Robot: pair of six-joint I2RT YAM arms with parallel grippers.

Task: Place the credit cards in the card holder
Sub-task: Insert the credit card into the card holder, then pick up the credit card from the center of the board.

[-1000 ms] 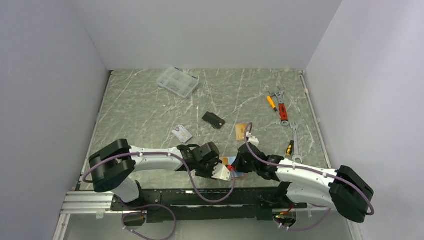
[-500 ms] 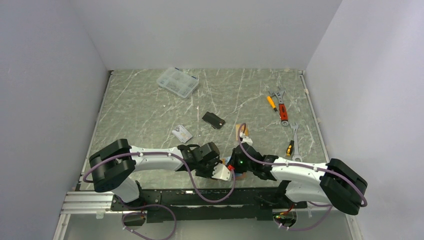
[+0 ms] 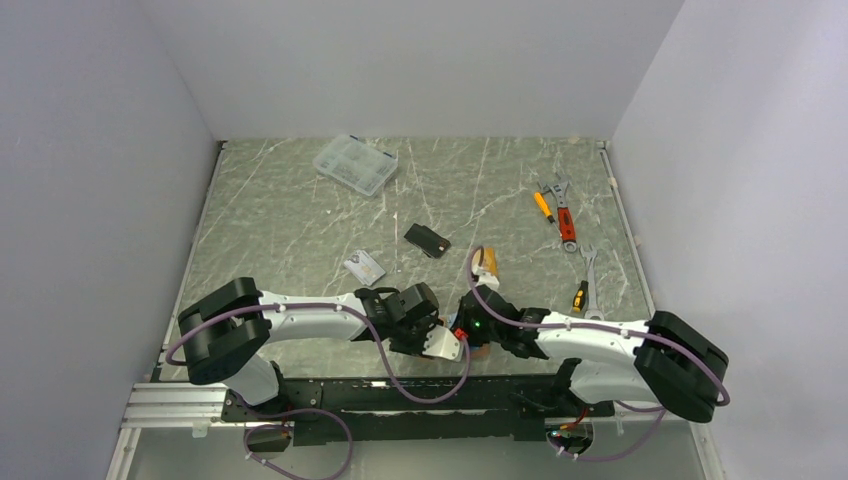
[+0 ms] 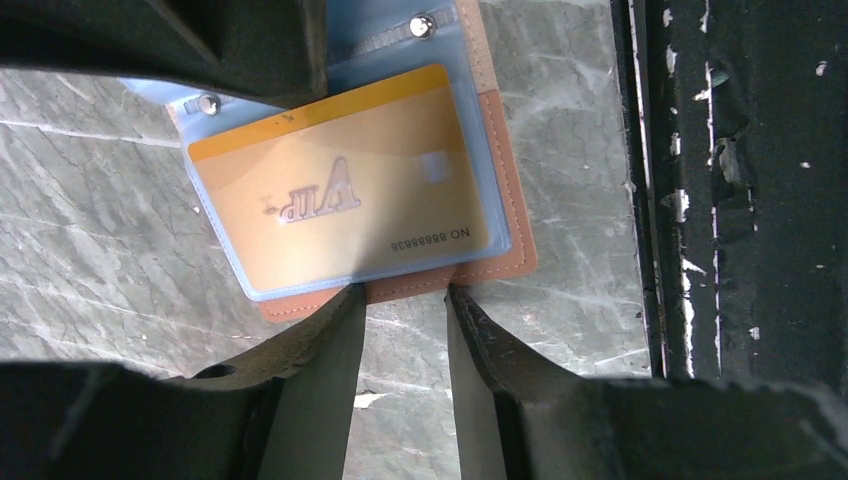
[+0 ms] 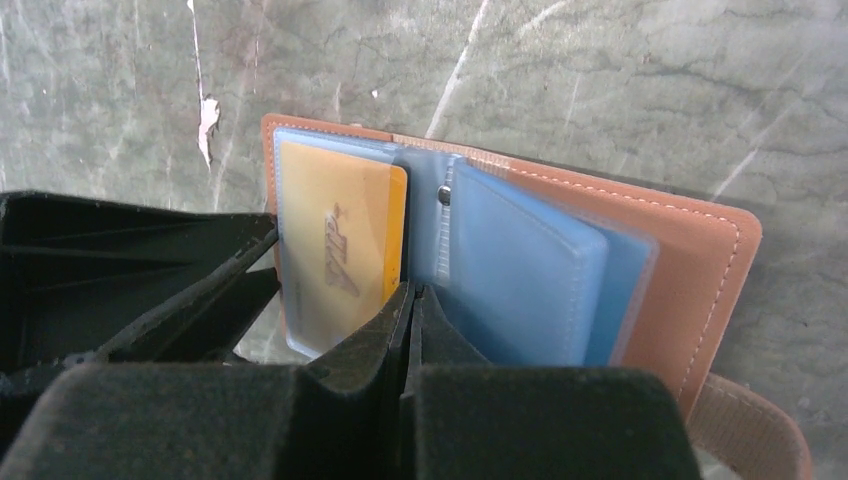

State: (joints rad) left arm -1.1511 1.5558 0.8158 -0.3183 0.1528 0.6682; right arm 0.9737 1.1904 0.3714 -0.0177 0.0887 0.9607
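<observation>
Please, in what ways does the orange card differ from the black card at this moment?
The orange card is gold-orange with raised lettering, while the black card is dark. The orange card sits inside a clear sleeve of the open card holder; the black card lies bare on the table, apart from the holder. Both are flat rectangular cards.

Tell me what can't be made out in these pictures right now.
Top view: the left gripper and right gripper mostly cover the card holder.
Right wrist view: the holder's closing tab is cut off by the bottom edge.
Top view: silver card and black card print too small.
</observation>
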